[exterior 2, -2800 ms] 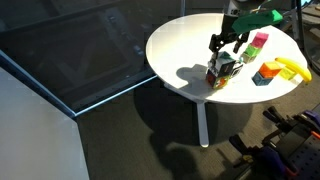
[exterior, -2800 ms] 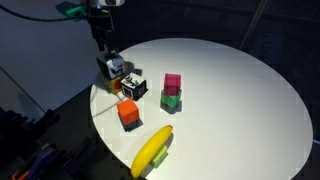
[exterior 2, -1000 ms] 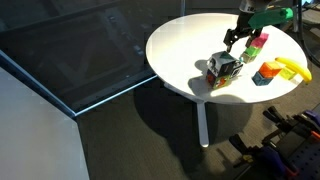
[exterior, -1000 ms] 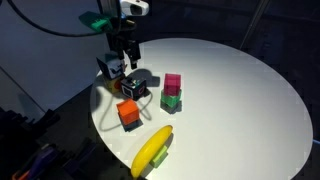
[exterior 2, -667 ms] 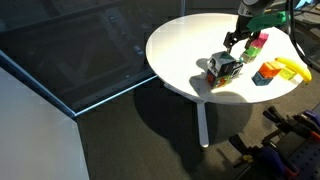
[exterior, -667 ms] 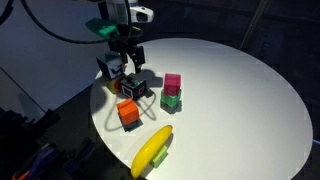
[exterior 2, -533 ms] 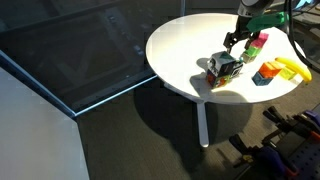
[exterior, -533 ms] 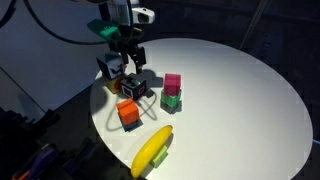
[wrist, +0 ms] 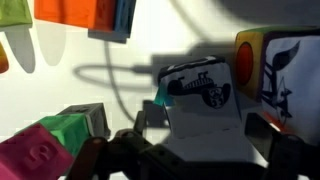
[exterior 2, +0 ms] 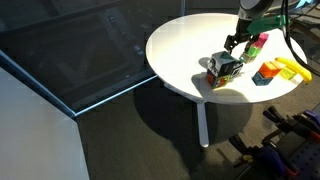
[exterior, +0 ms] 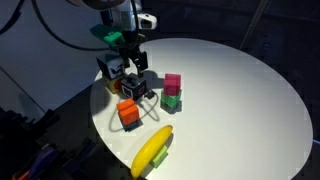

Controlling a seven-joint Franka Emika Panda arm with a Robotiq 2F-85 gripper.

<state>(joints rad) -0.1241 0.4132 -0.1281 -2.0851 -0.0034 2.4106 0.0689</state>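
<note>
Jaws spread wide and holding nothing, the gripper (exterior: 135, 65) hovers over a black-and-white cube (exterior: 137, 87) near the nine o'clock edge of the round table (exterior: 240, 100) in an exterior view. A second printed cube (exterior: 112, 68) sits close by at ten o'clock. A pink block (exterior: 172, 82) stacked on a green block (exterior: 171, 101) stands at three o'clock of the cube, an orange block (exterior: 128, 114) at seven, and a banana (exterior: 152, 150) farther off at six.
</note>
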